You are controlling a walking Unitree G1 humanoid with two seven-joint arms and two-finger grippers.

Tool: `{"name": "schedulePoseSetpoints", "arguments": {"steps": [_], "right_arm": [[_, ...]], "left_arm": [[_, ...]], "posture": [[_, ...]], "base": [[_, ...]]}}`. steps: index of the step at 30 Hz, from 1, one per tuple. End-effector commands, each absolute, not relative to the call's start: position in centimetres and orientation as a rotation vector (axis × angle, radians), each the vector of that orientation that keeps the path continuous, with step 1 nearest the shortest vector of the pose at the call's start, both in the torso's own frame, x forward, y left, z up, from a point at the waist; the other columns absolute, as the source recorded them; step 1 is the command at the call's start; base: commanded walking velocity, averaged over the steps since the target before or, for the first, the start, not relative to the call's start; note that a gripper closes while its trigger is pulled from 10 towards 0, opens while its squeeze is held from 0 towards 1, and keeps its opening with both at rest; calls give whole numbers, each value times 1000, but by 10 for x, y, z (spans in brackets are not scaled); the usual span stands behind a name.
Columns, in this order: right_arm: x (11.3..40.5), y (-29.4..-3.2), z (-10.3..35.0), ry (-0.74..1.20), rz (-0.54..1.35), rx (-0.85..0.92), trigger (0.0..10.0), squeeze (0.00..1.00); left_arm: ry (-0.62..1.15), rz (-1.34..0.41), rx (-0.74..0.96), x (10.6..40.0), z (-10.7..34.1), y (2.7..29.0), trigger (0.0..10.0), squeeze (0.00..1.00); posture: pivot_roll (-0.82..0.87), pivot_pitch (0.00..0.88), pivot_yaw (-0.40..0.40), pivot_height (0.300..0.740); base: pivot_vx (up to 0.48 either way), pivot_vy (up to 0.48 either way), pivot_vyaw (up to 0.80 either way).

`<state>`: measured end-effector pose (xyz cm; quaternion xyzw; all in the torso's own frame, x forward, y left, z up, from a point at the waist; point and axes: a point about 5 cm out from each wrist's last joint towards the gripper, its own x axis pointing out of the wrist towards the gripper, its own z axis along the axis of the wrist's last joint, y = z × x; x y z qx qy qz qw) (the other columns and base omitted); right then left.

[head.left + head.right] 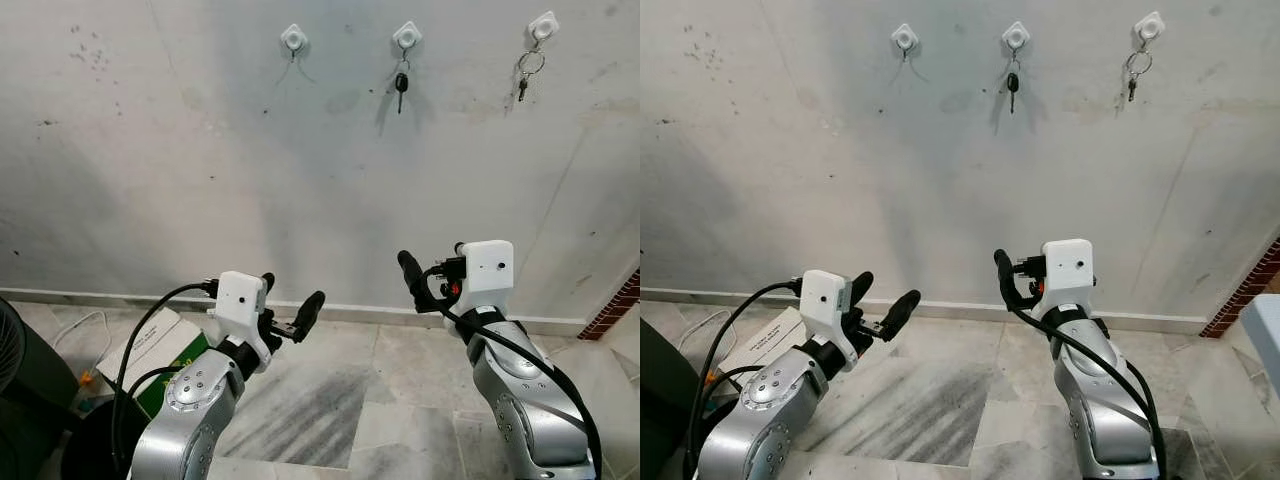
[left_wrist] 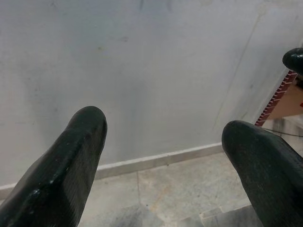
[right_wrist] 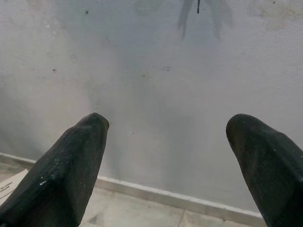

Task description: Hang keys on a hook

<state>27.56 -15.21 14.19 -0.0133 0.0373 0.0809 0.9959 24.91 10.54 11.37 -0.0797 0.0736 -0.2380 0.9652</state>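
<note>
Three white hooks sit high on the grey wall. The left hook (image 1: pixel 293 39) is bare. A black-headed key (image 1: pixel 401 86) hangs from the middle hook (image 1: pixel 406 36). A ring with small keys (image 1: pixel 527 70) hangs from the right hook (image 1: pixel 543 27). Both arms are raised low in front of the wall, well below the hooks. My left gripper (image 1: pixel 290 295) is open and holds nothing. My right gripper (image 1: pixel 435 265) is open too, with only wall between its fingers (image 3: pixel 71 165); the tip of the black-headed key (image 3: pixel 198 5) shows far above them.
A white and green cardboard box (image 1: pixel 155 350) lies on the tiled floor at the left, beside a dark round object (image 1: pixel 20 390) and a white cable (image 1: pixel 85 335). A brick edge (image 1: pixel 615 305) stands at the right. A baseboard (image 1: pixel 350 312) runs along the wall.
</note>
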Motion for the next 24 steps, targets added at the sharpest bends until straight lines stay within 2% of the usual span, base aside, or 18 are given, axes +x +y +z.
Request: {"name": "schedulePoseSetpoints", "arguments": {"steps": [1, 24], "right_arm": [[277, -149, 143, 83, 176, -31, 10000, 0], [276, -151, 142, 95, 162, -22, 10000, 0]], "left_arm": [[149, -463, -151, 251, 114, 109, 10000, 0], [137, -426, -188, 265, 123, 110, 10000, 0]], "posture": [[-84, 0, 91, 740], [-96, 0, 93, 740]], "base": [[0, 0, -775], [0, 0, -786]]}}
